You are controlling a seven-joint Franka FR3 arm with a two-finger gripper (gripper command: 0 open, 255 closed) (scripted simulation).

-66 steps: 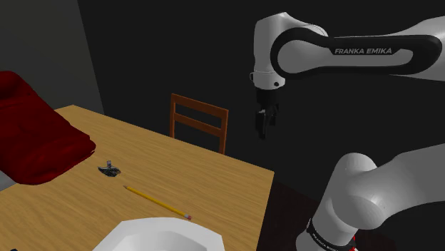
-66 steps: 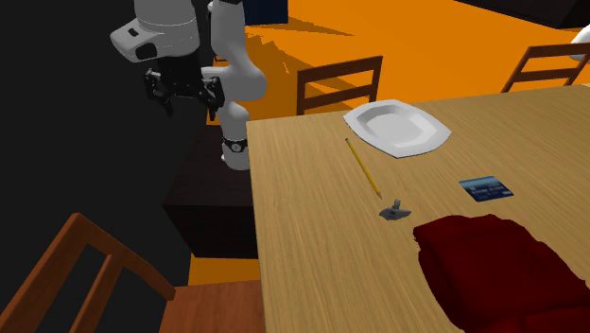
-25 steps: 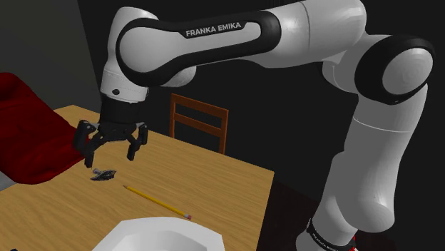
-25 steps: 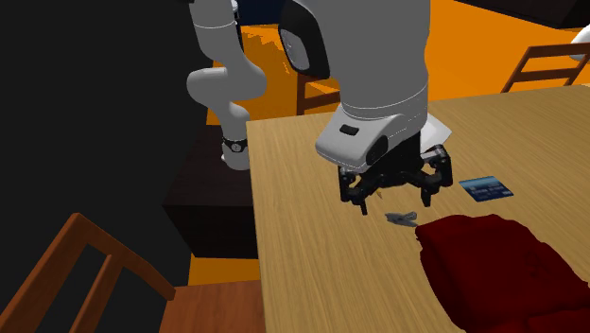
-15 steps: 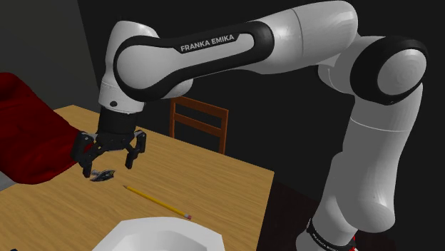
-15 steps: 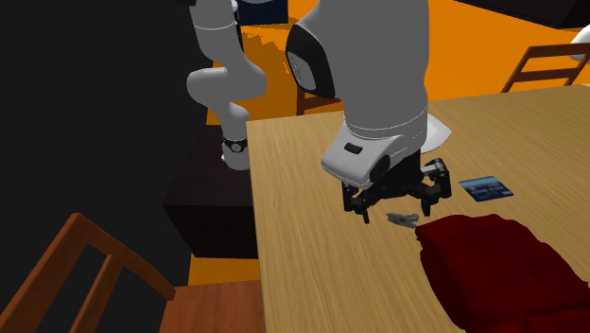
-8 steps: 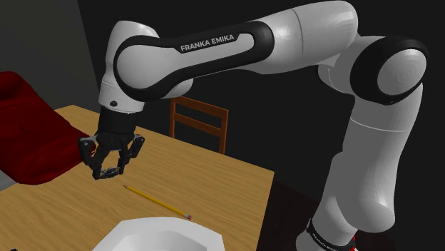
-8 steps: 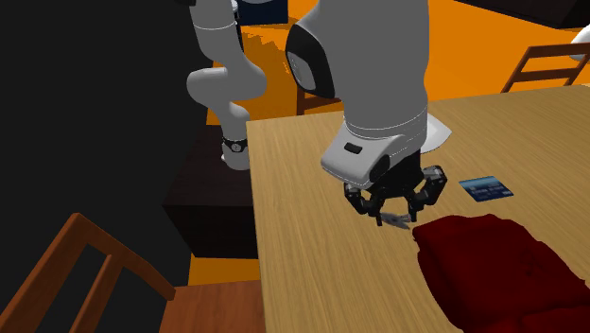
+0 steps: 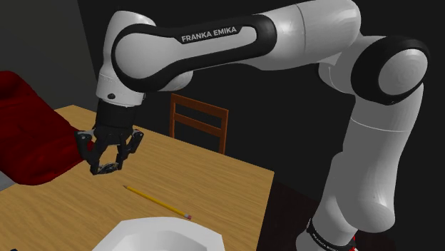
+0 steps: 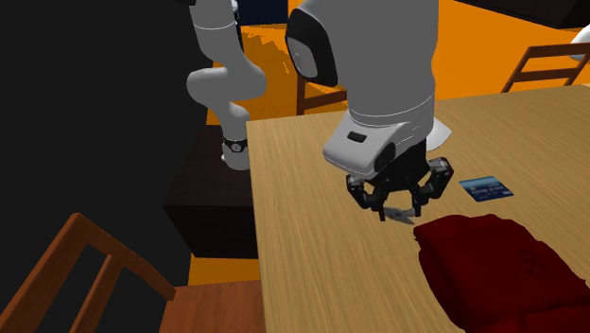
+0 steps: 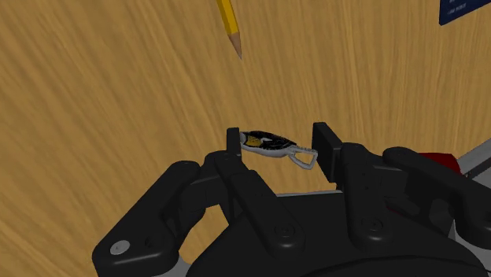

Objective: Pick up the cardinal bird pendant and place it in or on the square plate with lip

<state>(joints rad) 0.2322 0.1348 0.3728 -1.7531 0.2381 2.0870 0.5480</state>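
Lifted slightly: jaws clasping pendant, seemingly clear of tabletop. Grasp done; transfer to plate outstanding.

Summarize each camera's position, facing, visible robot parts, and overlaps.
Shoulder view: beside the stand, looking down over the table; arm and gripper show.
Second exterior view: across the table, facing the stand; arm, gripper.
Wrist view: on the hand, looking at the tabletop; fingers clasp the pendant.
Shared: pencil, shoulder and wrist views.
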